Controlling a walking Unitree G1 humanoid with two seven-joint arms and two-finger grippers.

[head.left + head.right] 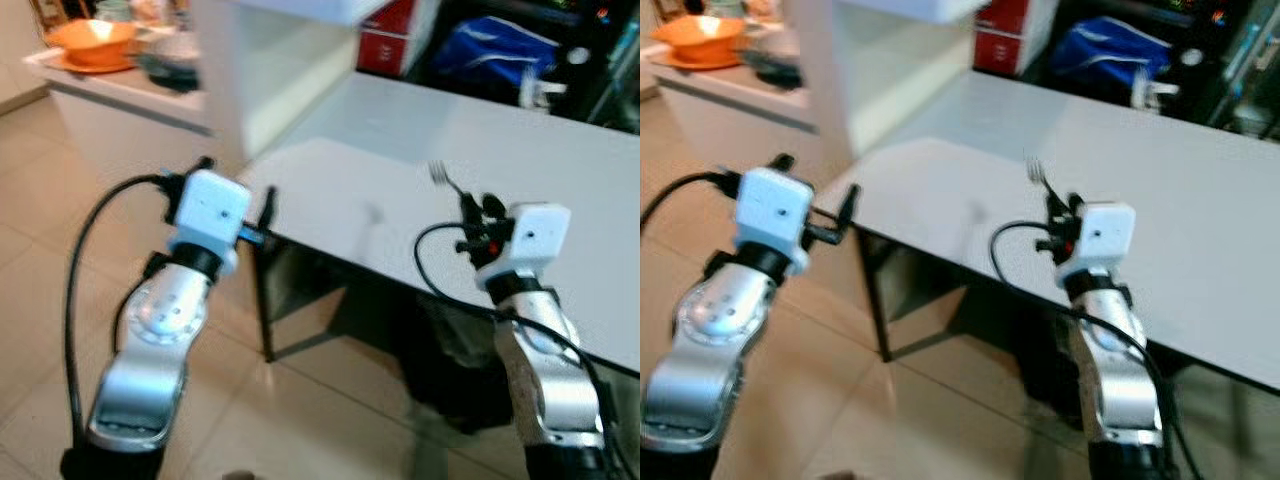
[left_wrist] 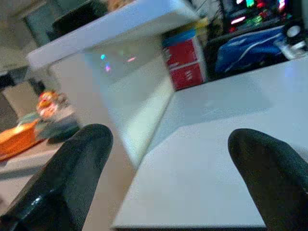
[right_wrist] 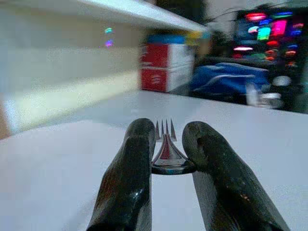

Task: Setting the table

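While its two black fingers pinch a fork [image 3: 165, 153] by the neck, tines forward, the right end effector [image 1: 470, 222] hovers over the white tabletop [image 1: 560, 190]. By the tabletop's near corner, the left end effector [image 2: 168, 178] is spread wide and grasps nothing. Farther left, what seems an orange bowl [image 1: 92, 42] sits on a counter, blurred.

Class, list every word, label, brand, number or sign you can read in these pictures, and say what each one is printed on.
No text can be read anywhere.
red boxes: pale label patches, too blurred to read.
lit screens: coloured glows only, no legible characters.
fork in the right gripper, white table, left gripper: no markings visible.
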